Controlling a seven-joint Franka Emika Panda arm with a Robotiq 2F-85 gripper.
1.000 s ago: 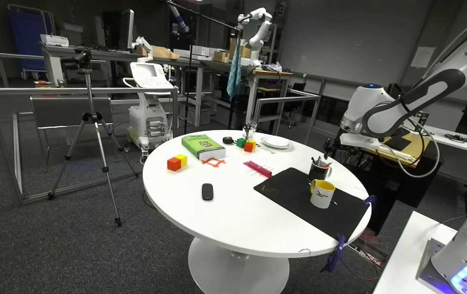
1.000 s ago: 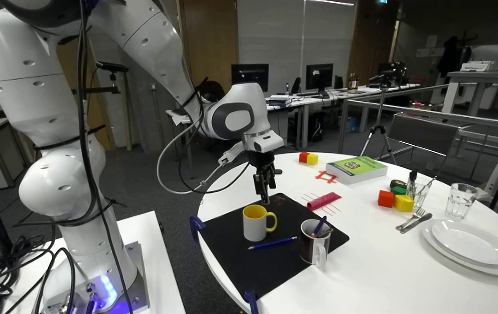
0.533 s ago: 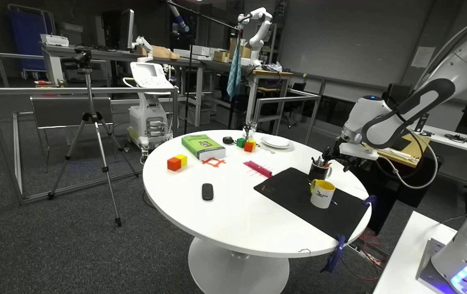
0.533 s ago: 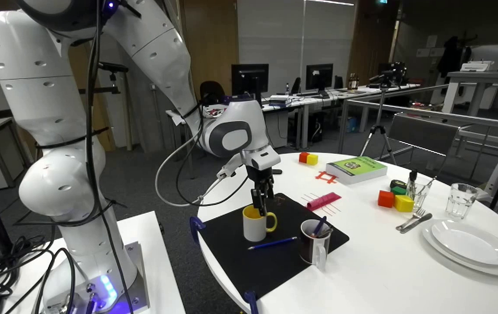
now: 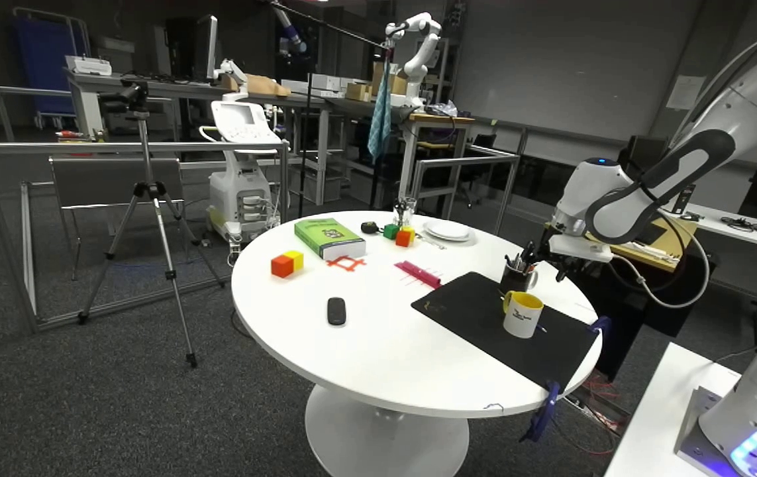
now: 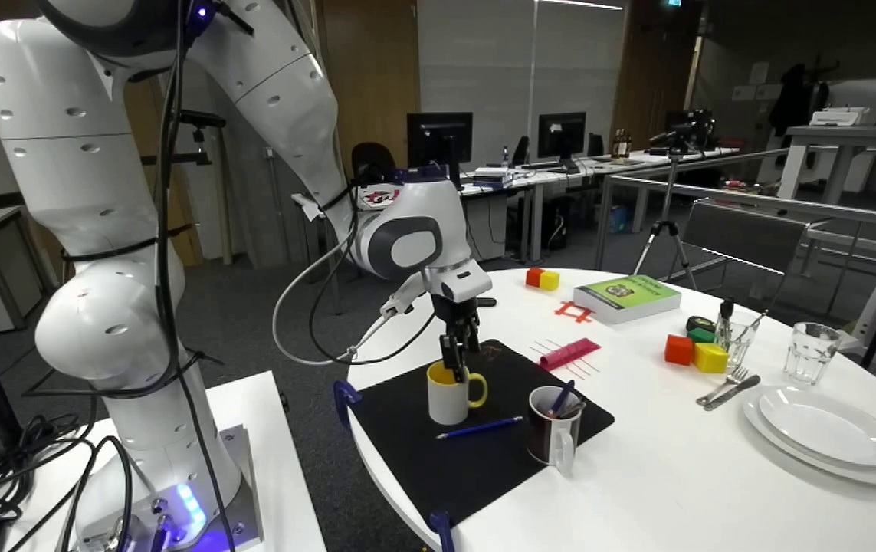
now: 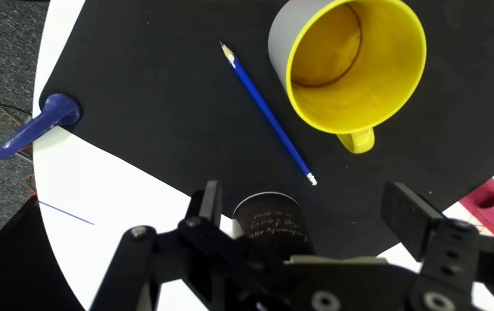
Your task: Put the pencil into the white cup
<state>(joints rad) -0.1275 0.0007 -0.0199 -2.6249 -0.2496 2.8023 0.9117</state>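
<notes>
One pencil [image 7: 267, 112] lies beside the white cup [image 6: 449, 399]

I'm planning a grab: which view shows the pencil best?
The wrist view: the pencil appears large and whole. An exterior view shows the pencil whole but small; in an exterior view the white cup mostly hides it.

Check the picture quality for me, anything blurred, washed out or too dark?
In the wrist view, the slim blue pencil is crisp, the blocky black fingers look softer, and the round white table washes out; in an exterior view, the black robotic gripper looks too dark for detail; in both exterior views, blue light tints the white robot base.
</notes>
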